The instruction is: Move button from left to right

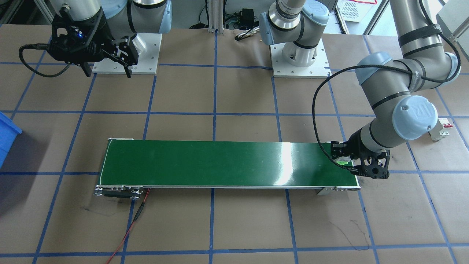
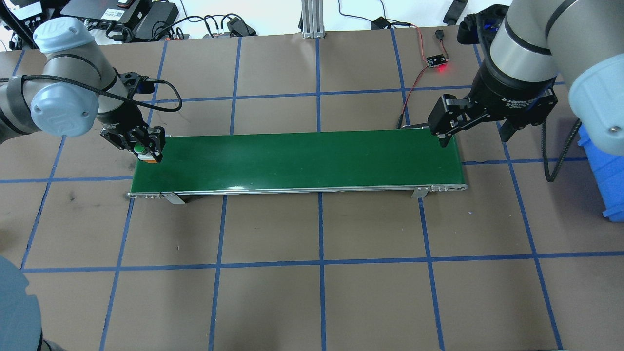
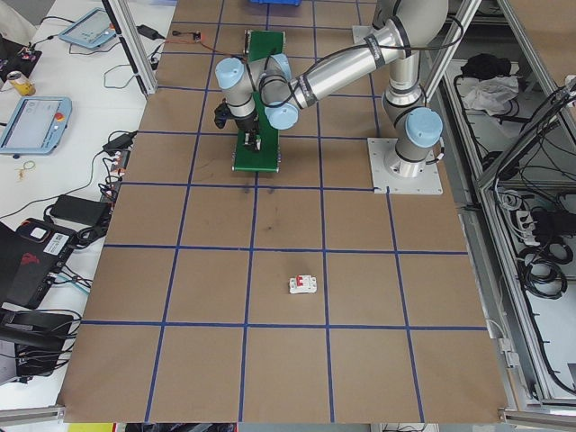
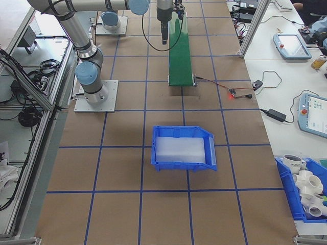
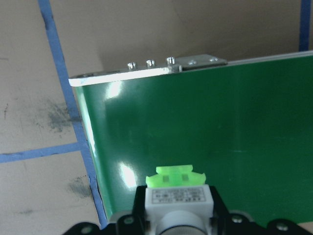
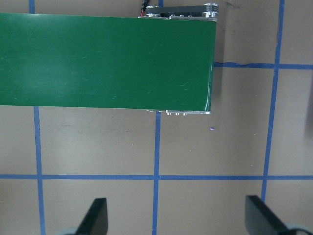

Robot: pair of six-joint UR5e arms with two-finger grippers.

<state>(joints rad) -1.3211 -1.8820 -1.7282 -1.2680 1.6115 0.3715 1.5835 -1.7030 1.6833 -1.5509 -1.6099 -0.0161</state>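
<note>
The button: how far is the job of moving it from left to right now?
Done: the left hand grips the button. In hand: it holds it at the conveyor belt's left end. Left: release and travel to the right end, where the right hand waits open.

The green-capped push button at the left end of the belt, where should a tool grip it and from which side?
Grip the white-grey cube base of the green-capped push button from above, fingers on two opposite flat sides. The button stands upright with its round cap up; flat walls seat pads better than that cap. The left tool already clasps it this way.
</note>
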